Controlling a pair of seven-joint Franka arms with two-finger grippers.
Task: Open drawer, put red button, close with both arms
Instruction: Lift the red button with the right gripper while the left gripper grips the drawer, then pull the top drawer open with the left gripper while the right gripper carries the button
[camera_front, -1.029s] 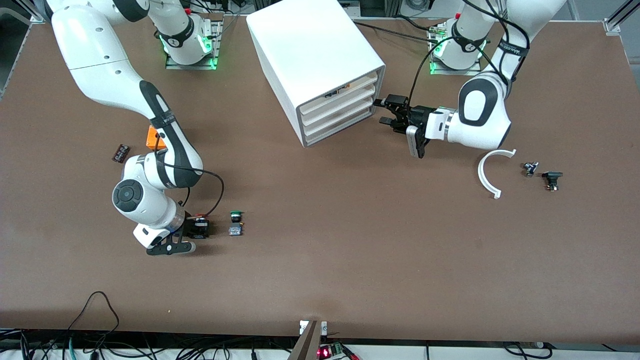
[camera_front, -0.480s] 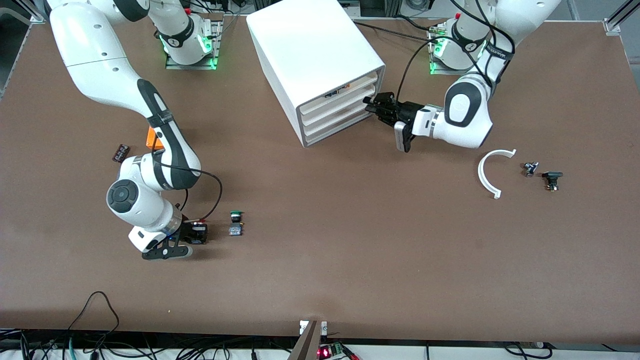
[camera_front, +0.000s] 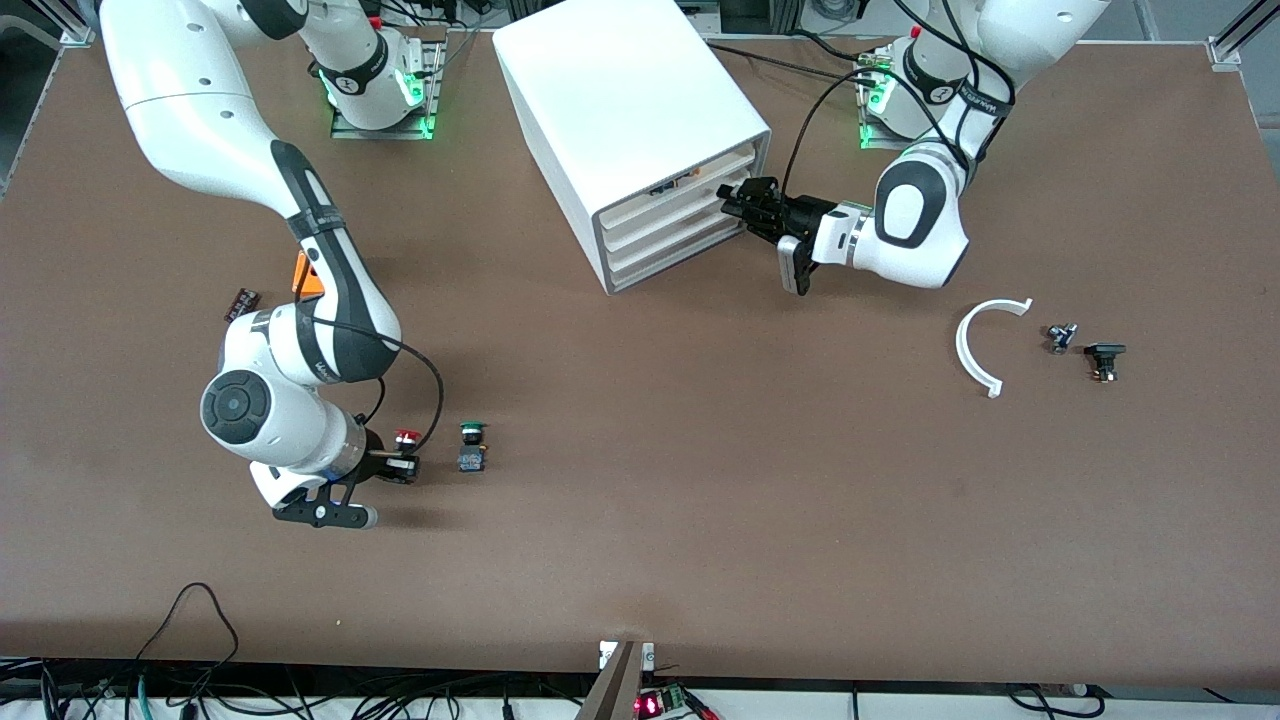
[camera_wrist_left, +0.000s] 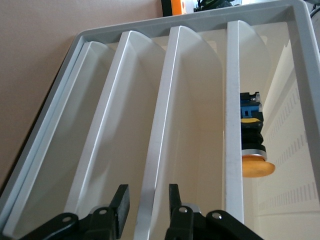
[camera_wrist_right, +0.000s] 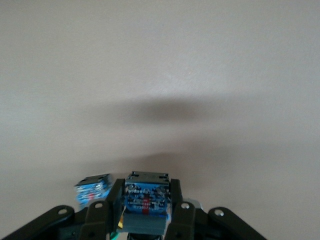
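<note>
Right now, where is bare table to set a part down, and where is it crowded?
Bare: the wide stretch nearer the front camera than the cabinet, between the green button and the white arc piece. Crowded: around the right gripper shut on the red button beside the green one, and at the drawer front, where the left gripper sits.

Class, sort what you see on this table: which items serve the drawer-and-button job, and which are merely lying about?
Job: drawer; red button; left end effector; right end effector.
Lying about: green button; white curved piece; orange block; black parts.
</note>
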